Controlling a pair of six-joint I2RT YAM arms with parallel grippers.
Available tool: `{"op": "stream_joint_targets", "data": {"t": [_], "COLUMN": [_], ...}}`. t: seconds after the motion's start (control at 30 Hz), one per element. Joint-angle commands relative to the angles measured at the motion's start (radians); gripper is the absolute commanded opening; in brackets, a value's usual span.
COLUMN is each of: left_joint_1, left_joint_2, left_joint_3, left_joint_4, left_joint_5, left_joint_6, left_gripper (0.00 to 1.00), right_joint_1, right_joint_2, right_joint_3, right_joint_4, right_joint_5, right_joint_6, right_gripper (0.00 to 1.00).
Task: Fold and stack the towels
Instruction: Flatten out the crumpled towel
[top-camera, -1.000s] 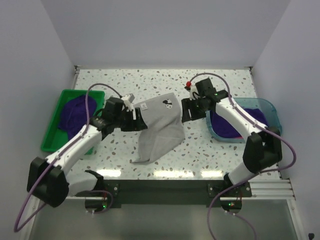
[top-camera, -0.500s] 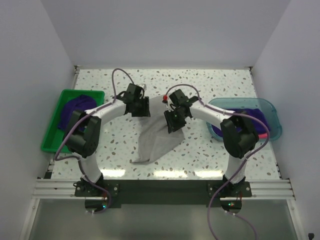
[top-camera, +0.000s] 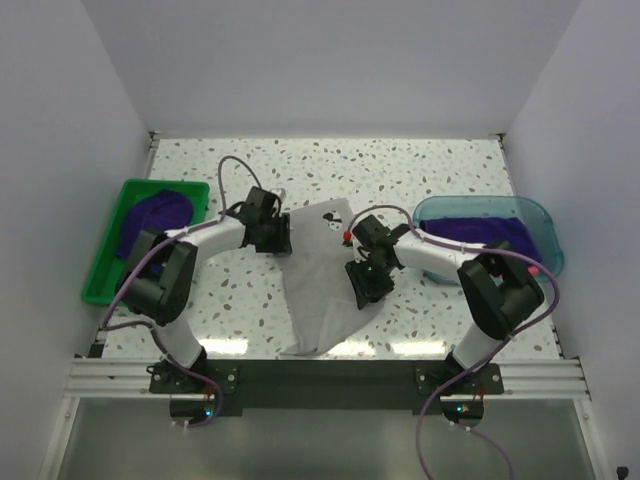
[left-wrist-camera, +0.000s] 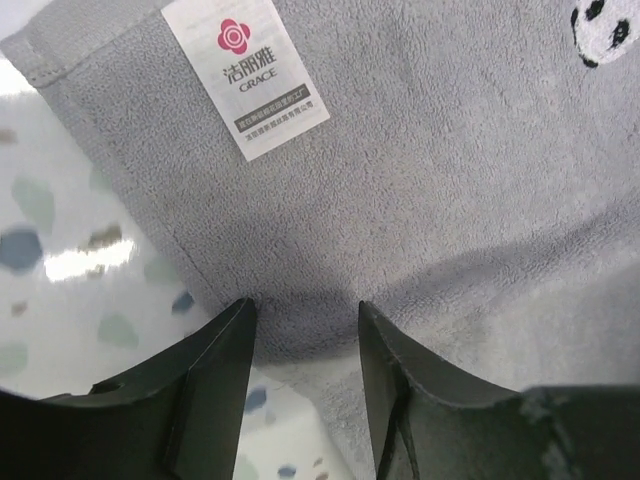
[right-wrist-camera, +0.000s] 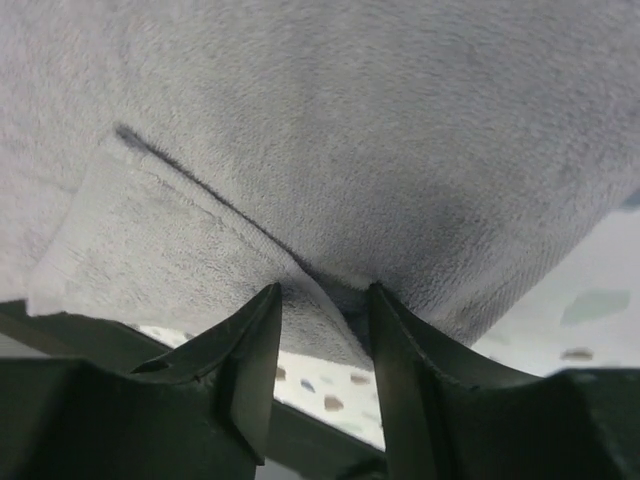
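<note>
The grey towel has shifted: its near tip now reaches further from the teal tray, towards the arm bases. The right gripper has come to the towel's tray-side edge, the left gripper to the edge away from the tray. Both have narrowed onto the cloth.

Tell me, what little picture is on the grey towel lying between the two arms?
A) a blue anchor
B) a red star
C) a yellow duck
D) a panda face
D: a small black-and-white panda face shows on the grey towel, along the same end as its white label.
</note>
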Motion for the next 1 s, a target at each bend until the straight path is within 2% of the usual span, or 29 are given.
{"op": "stream_joint_targets", "data": {"t": [0.0, 0.07, 0.13, 0.23, 0.37, 0.5, 0.57, 0.67, 0.8, 0.97], "left_joint_1": [-0.007, -0.007, -0.005, -0.004, 0.019, 0.074, 0.108, 0.14, 0.166, 0.168], "left_joint_2": [-0.129, -0.175, -0.211, -0.206, -0.18, -0.177, -0.177, -0.183, -0.145, -0.123], "left_joint_3": [-0.138, -0.156, -0.122, -0.023, 0.079, 0.084, 0.077, 0.042, 0.061, 0.076], "left_joint_4": [-0.068, -0.07, -0.082, -0.099, -0.104, -0.073, -0.058, -0.013, -0.027, -0.019], "left_joint_5": [0.02, 0.006, -0.026, -0.074, -0.089, -0.056, -0.053, -0.082, -0.127, -0.175], "left_joint_6": [-0.013, -0.006, 0.025, 0.089, 0.146, 0.181, 0.191, 0.232, 0.272, 0.309], "left_gripper": [0.52, 0.55, 0.64, 0.74, 0.77, 0.76, 0.76, 0.79, 0.85, 0.86], "right_joint_1": [0.015, 0.013, 0.012, 0.012, -0.022, -0.086, -0.112, -0.143, -0.157, -0.157], "right_joint_2": [-0.069, -0.105, -0.117, -0.082, 0.033, 0.2, 0.26, 0.3, 0.417, 0.509], "right_joint_3": [-0.04, -0.017, 0.056, 0.24, 0.539, 0.774, 0.851, 0.851, 0.922, 0.951], "right_joint_4": [-0.163, -0.22, -0.229, -0.29, -0.341, -0.369, -0.322, -0.191, -0.131, -0.012], "right_joint_5": [-0.023, -0.035, -0.065, -0.059, 0.018, 0.067, 0.083, 0.09, 0.11, 0.135], "right_joint_6": [-0.038, -0.067, -0.103, -0.162, -0.296, -0.374, -0.393, -0.417, -0.44, -0.465], "right_gripper": [0.46, 0.5, 0.51, 0.51, 0.49, 0.47, 0.47, 0.47, 0.51, 0.59]}}
